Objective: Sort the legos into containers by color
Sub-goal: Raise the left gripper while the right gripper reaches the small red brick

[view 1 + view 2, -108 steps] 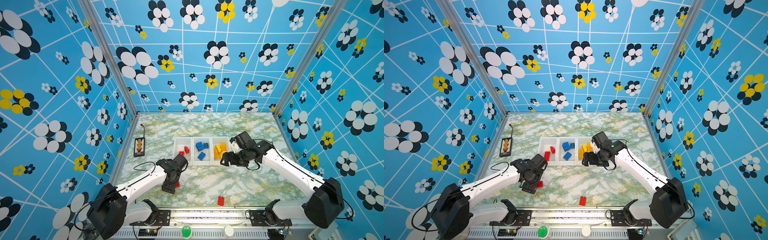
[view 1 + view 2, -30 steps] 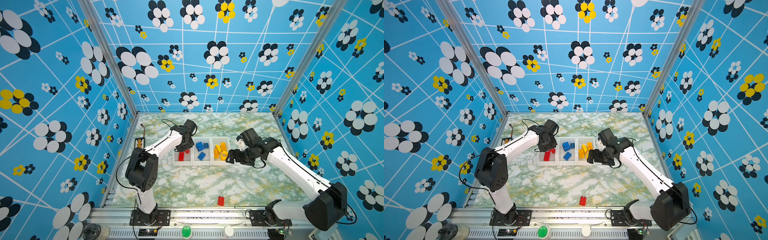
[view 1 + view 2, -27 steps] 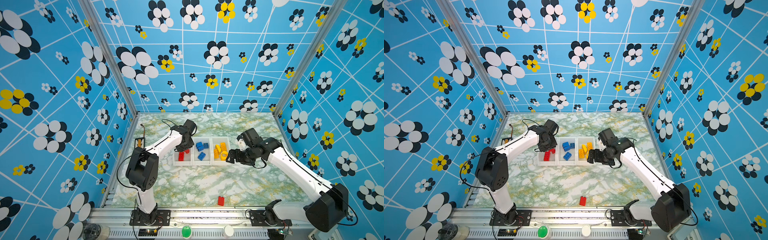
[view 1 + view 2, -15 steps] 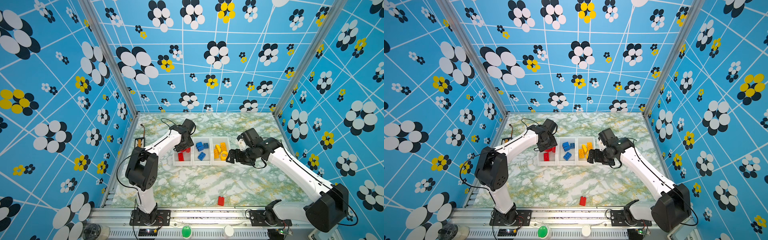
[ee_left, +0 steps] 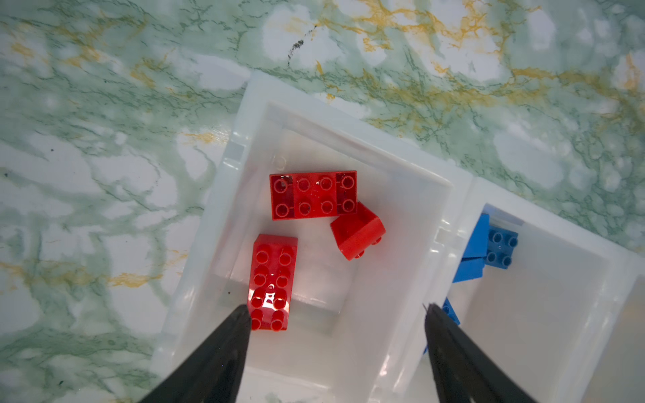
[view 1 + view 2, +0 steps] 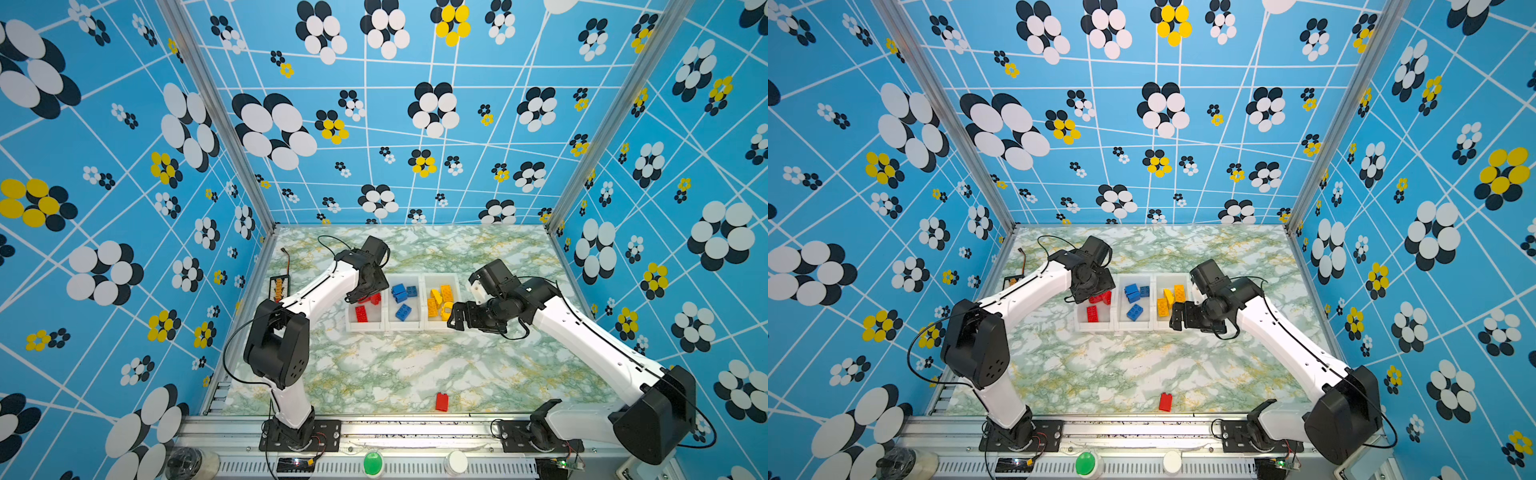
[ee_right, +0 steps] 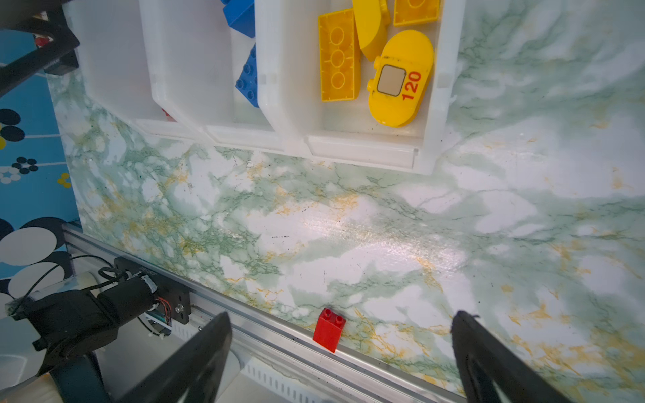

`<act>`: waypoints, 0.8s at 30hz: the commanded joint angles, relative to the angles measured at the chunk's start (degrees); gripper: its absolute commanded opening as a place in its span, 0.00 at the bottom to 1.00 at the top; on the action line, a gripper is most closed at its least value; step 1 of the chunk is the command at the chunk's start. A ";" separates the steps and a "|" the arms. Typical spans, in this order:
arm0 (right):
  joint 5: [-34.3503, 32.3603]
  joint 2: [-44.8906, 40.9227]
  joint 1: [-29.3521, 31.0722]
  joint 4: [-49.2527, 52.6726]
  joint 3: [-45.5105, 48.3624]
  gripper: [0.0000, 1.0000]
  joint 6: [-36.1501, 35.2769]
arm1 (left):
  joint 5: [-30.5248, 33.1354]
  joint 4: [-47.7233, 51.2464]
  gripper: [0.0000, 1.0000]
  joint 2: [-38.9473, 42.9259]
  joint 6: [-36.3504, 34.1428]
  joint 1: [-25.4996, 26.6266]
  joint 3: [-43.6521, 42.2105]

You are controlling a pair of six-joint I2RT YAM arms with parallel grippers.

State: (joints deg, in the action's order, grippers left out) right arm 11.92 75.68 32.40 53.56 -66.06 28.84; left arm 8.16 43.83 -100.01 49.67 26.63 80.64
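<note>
Bright even light, soft shadows, glare on tabletop (image 7: 366,237), warped edges

My left gripper (image 5: 338,310) hangs over the end container (image 5: 241,139), jaws spread wide with nothing between them. I count three reds inside: flat red brick (image 5: 313,195) and long red brick (image 5: 273,282) studs-up, small red brick (image 5: 357,232) tipped over, touching the flat one. Blue bricks (image 5: 501,246) lie in the next container (image 5: 544,213).

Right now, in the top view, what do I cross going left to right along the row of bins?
black-framed board → red bin → blue bin → yellow bin → right gripper, fingers spread and empty at the yellow bin's right side.
</note>
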 commanded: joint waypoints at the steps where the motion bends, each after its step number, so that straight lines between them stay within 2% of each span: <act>1: -2.37 -0.09 2.92 -0.06 0.86 0.99 3.19 | 0.10 -0.94 0.82 3.50 -1.24 0.09 -2.46; 10: -7.02 0.43 11.62 -1.04 4.38 0.99 7.90 | -1.73 -3.57 0.85 10.05 -2.11 -0.48 -8.66; 19: -11.94 1.44 24.86 -5.26 11.59 0.99 17.60 | -4.26 -4.98 0.88 16.08 -3.84 -2.49 -14.31; 24: -14.70 5.06 32.28 -9.33 13.34 0.96 23.50 | -5.98 -5.86 0.89 18.54 -4.99 -3.68 -16.77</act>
State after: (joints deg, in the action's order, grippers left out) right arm 0.58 78.74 62.22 47.22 -53.67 47.09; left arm 3.79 38.81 -83.37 46.46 23.68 65.28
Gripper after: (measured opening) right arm 0.960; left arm 0.887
